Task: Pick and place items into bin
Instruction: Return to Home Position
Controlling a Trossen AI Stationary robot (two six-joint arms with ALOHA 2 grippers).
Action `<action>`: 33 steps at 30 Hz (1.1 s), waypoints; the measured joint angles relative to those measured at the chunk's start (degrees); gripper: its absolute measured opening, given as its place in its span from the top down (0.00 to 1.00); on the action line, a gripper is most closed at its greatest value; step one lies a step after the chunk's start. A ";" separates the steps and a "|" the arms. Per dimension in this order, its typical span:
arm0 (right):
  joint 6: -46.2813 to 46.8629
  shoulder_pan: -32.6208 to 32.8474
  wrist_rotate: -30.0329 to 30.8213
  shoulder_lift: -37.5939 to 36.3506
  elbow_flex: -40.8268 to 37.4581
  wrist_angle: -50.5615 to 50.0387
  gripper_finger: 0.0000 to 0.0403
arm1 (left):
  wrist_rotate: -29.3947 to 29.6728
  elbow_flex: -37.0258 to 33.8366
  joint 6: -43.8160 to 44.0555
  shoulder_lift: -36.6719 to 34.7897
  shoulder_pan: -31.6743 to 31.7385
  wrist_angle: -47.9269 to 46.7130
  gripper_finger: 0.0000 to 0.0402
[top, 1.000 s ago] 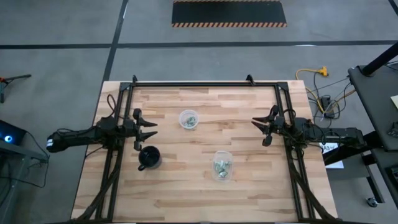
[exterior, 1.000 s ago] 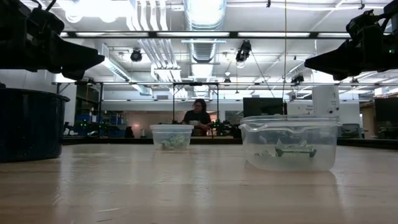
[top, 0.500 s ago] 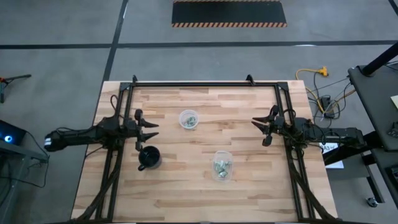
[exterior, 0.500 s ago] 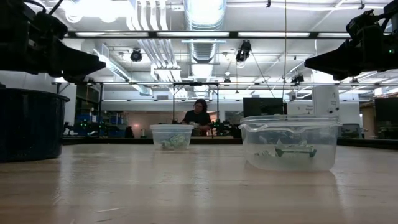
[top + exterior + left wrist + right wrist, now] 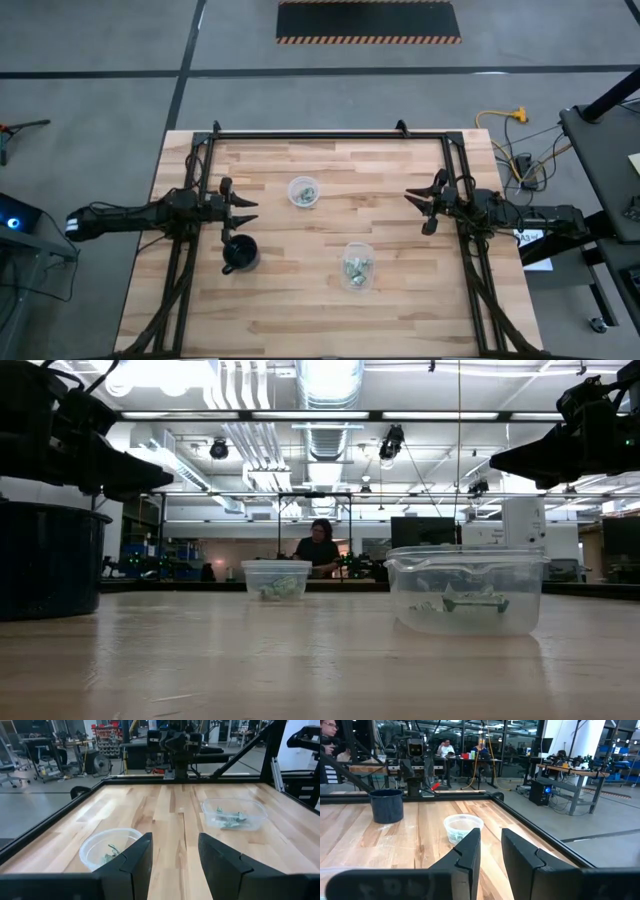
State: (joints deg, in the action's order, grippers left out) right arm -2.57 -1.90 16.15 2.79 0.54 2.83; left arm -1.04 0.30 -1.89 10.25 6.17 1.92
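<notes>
The items are tiny pale green and whitish pieces. Some lie in a round clear tub (image 5: 303, 191) at the table's middle far part, others in a squarish clear tub (image 5: 357, 266) nearer the front. Both tubs show in the left wrist view: the round one (image 5: 110, 851) and the squarish one (image 5: 233, 813). A black mug (image 5: 240, 253) stands on the table at the left. My left gripper (image 5: 243, 209) is open and empty, above the table just beyond the mug. My right gripper (image 5: 417, 209) is open and empty at the table's right side.
A black frame (image 5: 330, 135) runs along the table's far, left and right sides. Bare wood lies between the tubs and along the front edge. In the low view a person (image 5: 320, 550) sits far behind the table in the room.
My left gripper has sunk a little, staying open. The tubs, the mug and my right arm have kept still.
</notes>
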 joint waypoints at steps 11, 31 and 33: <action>-1.65 0.00 -0.04 0.11 0.11 -0.24 0.83 | -0.04 0.00 4.54 0.57 0.02 1.95 0.65; -4.68 0.01 -0.05 0.76 0.22 -0.52 0.83 | -5.97 0.05 4.60 -8.48 0.02 0.15 0.65; -3.75 -0.01 -0.48 0.67 0.22 -0.48 0.83 | -6.28 0.07 4.61 -8.71 0.02 0.12 0.65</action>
State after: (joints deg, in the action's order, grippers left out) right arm -6.32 -1.91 15.68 3.46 0.75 2.35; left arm -7.32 0.36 2.72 1.54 6.20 2.04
